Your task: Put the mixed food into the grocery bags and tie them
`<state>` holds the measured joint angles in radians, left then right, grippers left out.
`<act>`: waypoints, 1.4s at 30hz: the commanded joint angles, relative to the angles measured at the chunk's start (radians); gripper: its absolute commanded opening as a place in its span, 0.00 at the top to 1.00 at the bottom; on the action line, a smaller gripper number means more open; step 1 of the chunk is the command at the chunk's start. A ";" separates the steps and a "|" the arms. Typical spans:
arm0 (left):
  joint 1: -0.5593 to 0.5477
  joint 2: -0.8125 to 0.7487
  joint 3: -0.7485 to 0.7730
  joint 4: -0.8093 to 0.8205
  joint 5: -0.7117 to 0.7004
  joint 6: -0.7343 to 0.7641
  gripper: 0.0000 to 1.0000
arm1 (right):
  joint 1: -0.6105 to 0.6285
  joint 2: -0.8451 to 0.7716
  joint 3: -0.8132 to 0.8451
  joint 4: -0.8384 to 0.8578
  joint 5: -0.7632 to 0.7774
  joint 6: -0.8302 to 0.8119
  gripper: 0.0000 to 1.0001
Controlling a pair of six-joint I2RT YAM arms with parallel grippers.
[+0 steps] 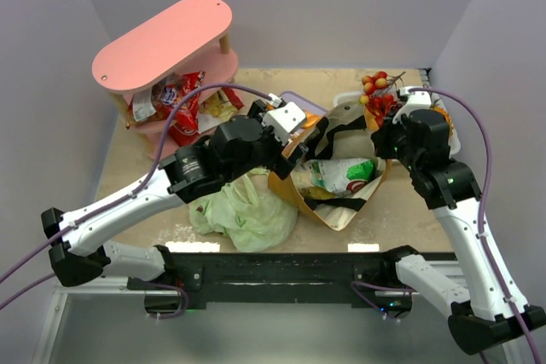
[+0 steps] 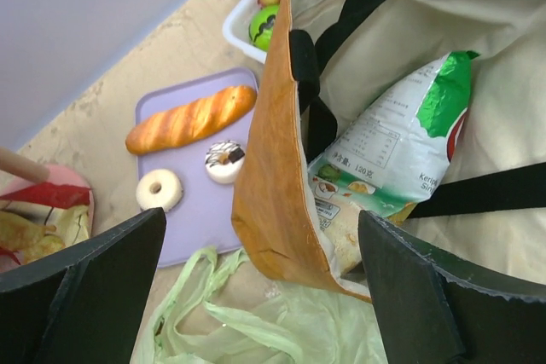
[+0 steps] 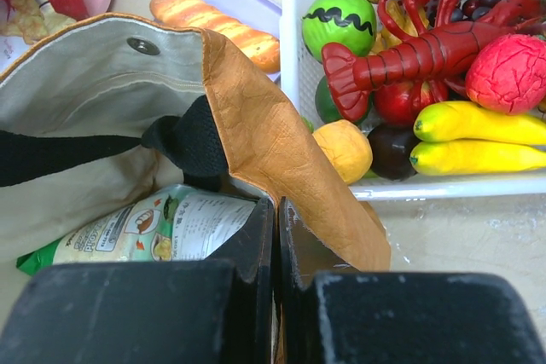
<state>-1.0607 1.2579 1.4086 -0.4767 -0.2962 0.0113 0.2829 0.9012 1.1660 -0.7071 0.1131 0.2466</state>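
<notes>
I find the chips bag lying inside the brown bag. My right gripper is clamped on its rim at 2 o'clock. My left gripper stands wide open and empty over its 10 o'clock edge. The green plastic bag lies at 8 o'clock, and the bread loaf on a purple tray at 11.

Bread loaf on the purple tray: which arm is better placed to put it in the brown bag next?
Left. The left gripper is open near the tray with the loaf; the right gripper is shut on the bag rim, holding it open.
</notes>
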 commanded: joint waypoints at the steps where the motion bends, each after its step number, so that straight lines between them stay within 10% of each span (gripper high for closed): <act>1: 0.017 0.047 -0.011 -0.014 0.017 -0.040 0.00 | -0.004 -0.025 0.020 0.012 -0.004 0.008 1.00; 4: 0.060 0.104 0.000 -0.060 0.080 -0.048 0.21 | -0.004 -0.028 0.047 -0.025 0.010 0.003 0.91; 5: 0.076 0.115 -0.002 -0.069 0.088 -0.054 0.58 | -0.005 -0.027 0.057 -0.049 0.013 0.002 0.84; 8: 0.163 0.135 -0.011 -0.063 0.199 -0.086 1.00 | -0.004 -0.018 0.093 -0.112 0.026 0.000 0.61; 13: 0.229 0.132 -0.030 -0.005 0.282 -0.117 1.00 | -0.004 -0.018 0.129 -0.198 0.008 -0.004 0.24; 19: 0.266 0.140 -0.036 0.027 0.345 -0.132 1.00 | -0.004 -0.022 0.150 -0.281 0.017 -0.007 0.15; 26: 0.286 0.132 -0.042 0.038 0.355 -0.145 1.00 | -0.005 -0.019 0.101 -0.301 -0.030 0.016 0.28; 31: 0.300 0.121 0.010 0.030 0.365 -0.163 1.00 | -0.004 0.016 0.200 -0.359 -0.049 -0.015 0.95; 42: 0.303 0.089 0.165 0.003 0.489 -0.221 1.00 | -0.004 0.022 0.396 -0.312 -0.093 -0.007 1.00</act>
<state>-0.7647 1.3865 1.5288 -0.5060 0.1322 -0.1753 0.2802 0.9295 1.5635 -1.0866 0.0822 0.2413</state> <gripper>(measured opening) 0.048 0.048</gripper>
